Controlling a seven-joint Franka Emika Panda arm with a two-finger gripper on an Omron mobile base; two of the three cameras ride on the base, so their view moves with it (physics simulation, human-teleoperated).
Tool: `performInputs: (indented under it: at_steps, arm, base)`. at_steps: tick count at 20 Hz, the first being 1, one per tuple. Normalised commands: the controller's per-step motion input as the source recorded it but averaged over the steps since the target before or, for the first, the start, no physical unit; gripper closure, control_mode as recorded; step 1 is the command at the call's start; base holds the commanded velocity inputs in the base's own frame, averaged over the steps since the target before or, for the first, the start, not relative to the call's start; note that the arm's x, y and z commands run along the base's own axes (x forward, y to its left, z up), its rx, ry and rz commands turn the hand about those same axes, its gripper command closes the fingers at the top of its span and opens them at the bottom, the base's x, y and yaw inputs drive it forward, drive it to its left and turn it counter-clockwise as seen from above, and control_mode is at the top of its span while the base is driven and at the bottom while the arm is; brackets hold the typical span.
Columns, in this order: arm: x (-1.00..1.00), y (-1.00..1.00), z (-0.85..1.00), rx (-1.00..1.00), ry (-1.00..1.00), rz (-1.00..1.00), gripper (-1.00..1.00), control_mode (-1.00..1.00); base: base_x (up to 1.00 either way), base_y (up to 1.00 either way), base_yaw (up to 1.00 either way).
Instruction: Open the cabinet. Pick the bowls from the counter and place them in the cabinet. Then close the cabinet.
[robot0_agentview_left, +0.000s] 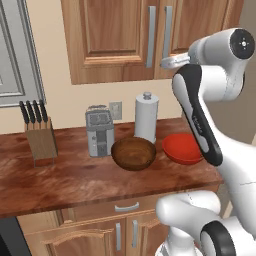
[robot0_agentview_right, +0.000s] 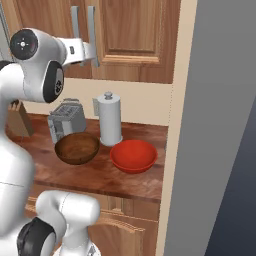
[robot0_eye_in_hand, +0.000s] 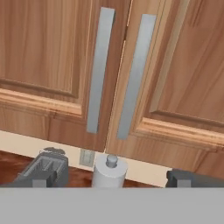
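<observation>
From the left base view, the medium-brown wooden wall cabinet (robot0_agentview_left: 115, 40) hangs shut above the reddish-brown wood-grain counter (robot0_agentview_left: 75, 180), where a dark brown wooden bowl (robot0_agentview_left: 133, 153) sits beside a glossy red bowl (robot0_agentview_left: 182, 148); the right base view shows the white arm's gripper (robot0_agentview_right: 92, 54) raised near the grey bar handles (robot0_agentview_right: 91, 30); the hand view faces both handles with jaws spread wide and empty, so opening is the step in hand, and closing on one handle likely comes next.

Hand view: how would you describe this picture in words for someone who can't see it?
Two closed wooden cabinet doors meet at a centre seam, each with a long vertical grey bar handle beside it. Below them, a toaster and the top of a paper towel holder stand against the pale wall. The gripper's dark finger tips rise at the bottom, open and holding nothing.
</observation>
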Motion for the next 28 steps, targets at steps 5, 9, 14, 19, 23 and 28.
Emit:
performInputs:
  at_steps: [5, 9, 14, 19, 23, 28]
  arm:
    - [0.4, -0.2, 0.0, 0.0, -0.01, 0.0, -1.0, -1.0]
    - [0.41, -0.22, 0.0, 0.0, -0.05, 0.0, -1.0, -1.0]
    - [0.5, 0.0, 0.0, -0.01, -0.16, 0.0, -1.0, -1.0]
    - [0.47, 0.0, -0.02, 0.0, -0.03, 0.0, -1.0, -1.0]
    - [0.56, 0.05, -0.03, 0.0, 0.0, 0.0, -1.0, -1.0]
    - [0.82, 0.06, -0.08, 0.0, 0.0, -0.01, -1.0, -1.0]
  base:
    - [0.0, 0.0, 0.0]
    - [0.0, 0.0, 0.0]
    - [0.0, 0.0, 0.0]
    - [0.0, 0.0, 0.0]
    - [0.0, 0.0, 0.0]
    - [0.0, 0.0, 0.0]
